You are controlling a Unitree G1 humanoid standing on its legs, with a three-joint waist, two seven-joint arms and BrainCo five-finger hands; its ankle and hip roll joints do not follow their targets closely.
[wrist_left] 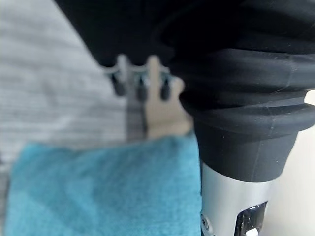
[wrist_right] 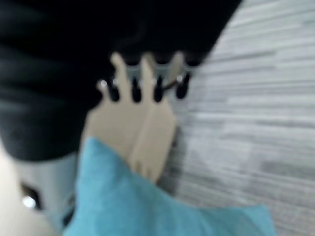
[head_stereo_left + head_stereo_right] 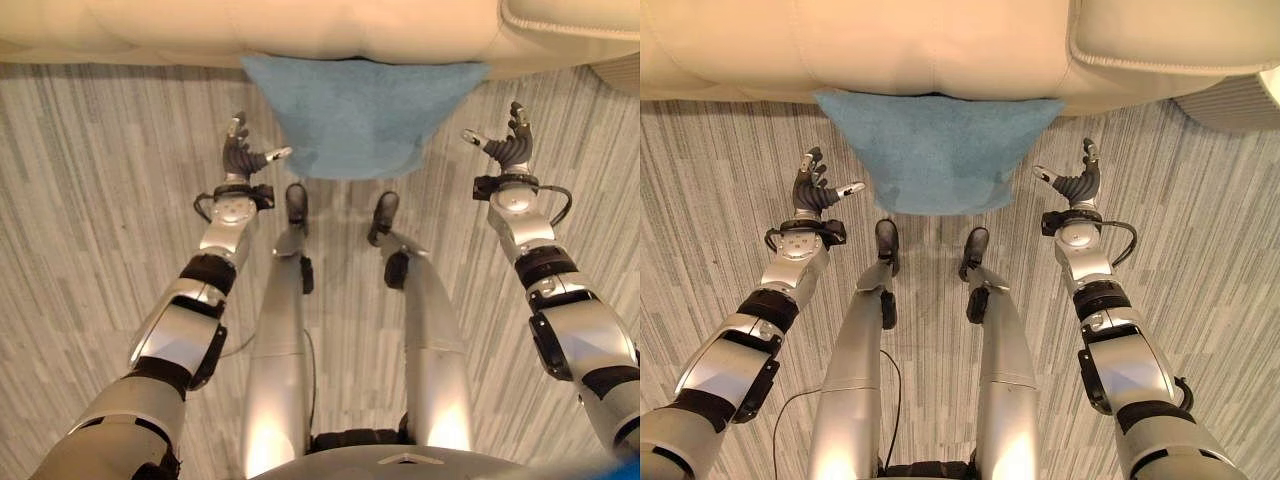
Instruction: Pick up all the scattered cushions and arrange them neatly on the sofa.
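Left hand (image 3: 240,155) and right hand (image 3: 507,143) hover low over striped floor (image 3: 90,200), fingers spread loose, holding nothing, one each side of blue cushion (image 3: 355,115). Cushion leans against front of cream sofa (image 3: 300,30), bottom edge on floor. Best bet imo: squeeze in evenly from both sides, lift straight, set flat on seat. No readable writing anywhere.

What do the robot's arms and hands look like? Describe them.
Both arms are silver-grey shells with black joint bands. The left hand and right hand have silver, dark-tipped fingers, with a dark ribbed cover over the hand's back and wrist. A thin black cable loops at each wrist.
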